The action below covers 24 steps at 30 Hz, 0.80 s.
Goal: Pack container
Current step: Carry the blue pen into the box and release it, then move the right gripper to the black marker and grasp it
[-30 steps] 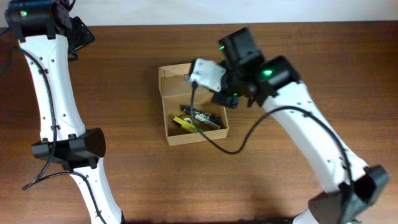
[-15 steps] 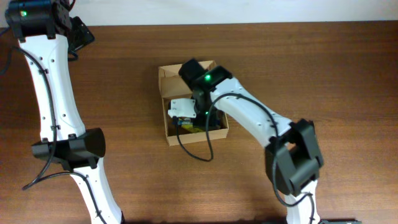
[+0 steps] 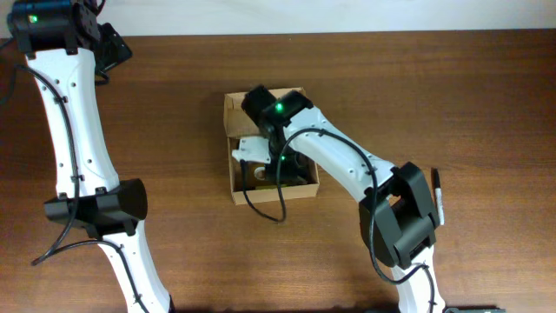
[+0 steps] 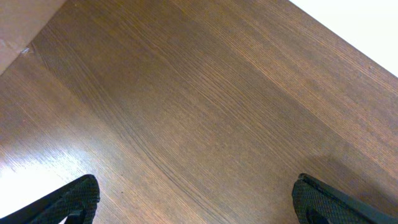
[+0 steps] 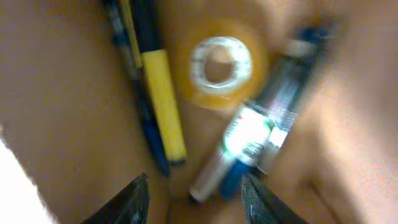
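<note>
Container [image 3: 232, 178] | yellow pen [image 5: 163, 106], tape roll [image 5: 219, 65], labelled tube [image 5: 249, 137] inside | print unreadable

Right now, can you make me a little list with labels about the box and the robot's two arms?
container: lid open
inside it: tape roll, yellow pen, silvery pen-like thing
right end effector: open, pointing down into the container, holding nothing
left end effector: open, holding nothing, over bare table
picture quality: right wrist view is blurry
</note>
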Available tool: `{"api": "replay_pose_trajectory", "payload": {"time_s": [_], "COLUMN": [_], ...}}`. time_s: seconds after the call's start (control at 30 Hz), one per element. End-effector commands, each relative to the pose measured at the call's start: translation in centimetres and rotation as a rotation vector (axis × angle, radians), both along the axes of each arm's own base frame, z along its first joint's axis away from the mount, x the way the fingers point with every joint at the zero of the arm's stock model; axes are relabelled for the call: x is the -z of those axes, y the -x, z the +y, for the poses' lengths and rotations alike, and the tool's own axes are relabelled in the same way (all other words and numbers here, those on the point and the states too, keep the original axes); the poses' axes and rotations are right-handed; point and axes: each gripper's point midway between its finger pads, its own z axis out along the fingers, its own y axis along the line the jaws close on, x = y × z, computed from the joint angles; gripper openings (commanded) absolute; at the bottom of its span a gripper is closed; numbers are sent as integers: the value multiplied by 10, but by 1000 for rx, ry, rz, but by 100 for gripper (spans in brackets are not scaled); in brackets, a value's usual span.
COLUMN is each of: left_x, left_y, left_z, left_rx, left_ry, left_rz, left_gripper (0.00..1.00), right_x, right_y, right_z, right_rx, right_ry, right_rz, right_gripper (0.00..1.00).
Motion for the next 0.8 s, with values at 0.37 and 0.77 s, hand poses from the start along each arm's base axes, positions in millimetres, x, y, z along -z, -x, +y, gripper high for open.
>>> {"api": "replay_pose_trajectory", "payload": {"time_s": [0.37,0.77], "left_x": [-18,-18], "left_y": [6,6], "left_z": [3,3], "left_rx": [3,3], "left_ry": [-19,-19], "left_rz": [-36,-36], "left_gripper": [100,100], "right_x": [-233,-149], "right_y": [-73,-44], "right_z": [-142,-309], "right_rx": [793,1380], "right_ry": [-355,-298], "right_rz": [-473,-132], "right_gripper": [54,41]}}
